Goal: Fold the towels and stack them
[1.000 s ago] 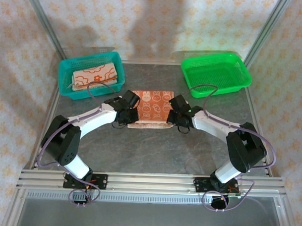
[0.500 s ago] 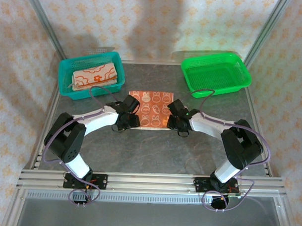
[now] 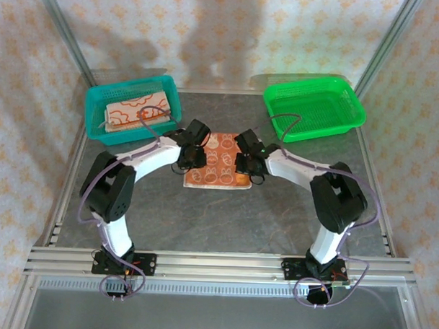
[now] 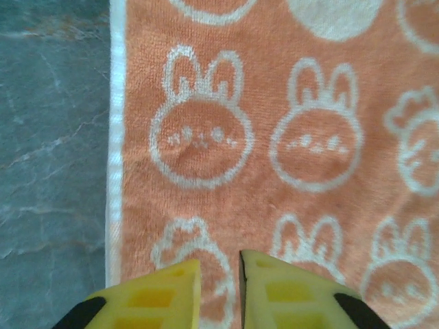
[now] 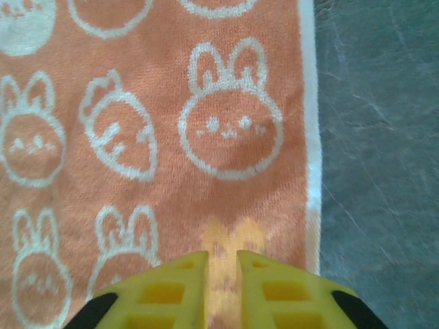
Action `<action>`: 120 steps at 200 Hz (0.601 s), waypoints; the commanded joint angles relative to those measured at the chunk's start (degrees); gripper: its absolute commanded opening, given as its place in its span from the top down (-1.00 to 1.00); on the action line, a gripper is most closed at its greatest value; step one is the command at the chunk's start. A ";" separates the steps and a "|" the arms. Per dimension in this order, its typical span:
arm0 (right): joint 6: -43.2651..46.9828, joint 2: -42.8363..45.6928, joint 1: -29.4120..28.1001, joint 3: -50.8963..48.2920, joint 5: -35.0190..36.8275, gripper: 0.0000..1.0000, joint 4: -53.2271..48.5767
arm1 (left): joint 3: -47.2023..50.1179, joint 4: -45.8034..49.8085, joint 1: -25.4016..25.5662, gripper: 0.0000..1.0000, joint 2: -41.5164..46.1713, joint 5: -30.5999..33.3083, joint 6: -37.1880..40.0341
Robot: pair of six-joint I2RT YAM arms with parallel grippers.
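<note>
an orange towel printed with cream rabbit faces is laid flat at the middle of the table. the left gripper is held over its white-hemmed left edge, the right gripper over its right edge. in both wrist views the yellow fingers are seen only slightly spread, a narrow gap between them, no cloth pinched. folded towels are stacked in the teal basket at far left; a green basket is set at far right.
</note>
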State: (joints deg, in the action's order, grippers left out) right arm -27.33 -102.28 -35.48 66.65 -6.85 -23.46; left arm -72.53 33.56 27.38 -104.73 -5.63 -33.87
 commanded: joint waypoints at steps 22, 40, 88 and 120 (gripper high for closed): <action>0.42 -4.95 -0.05 0.89 -0.55 0.72 0.97 | 3.66 0.52 -0.99 0.67 -3.22 -0.46 1.48; -0.38 -4.42 -0.09 -1.97 -1.28 0.78 2.01 | 7.17 -0.87 -0.83 0.69 -2.45 -1.79 0.71; -3.79 3.03 -3.28 -13.04 -0.80 0.79 2.58 | 18.70 -3.38 2.86 0.74 4.34 -4.18 -3.82; -7.35 8.75 -8.00 -18.54 0.56 0.80 1.15 | 25.38 -3.11 6.37 0.74 11.22 -5.02 -6.99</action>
State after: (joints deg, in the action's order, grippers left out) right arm -30.92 -96.68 -40.40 52.31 -8.05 -17.54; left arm -52.71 25.47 31.57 -95.83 -8.75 -37.30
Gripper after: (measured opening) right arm 0.103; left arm 0.131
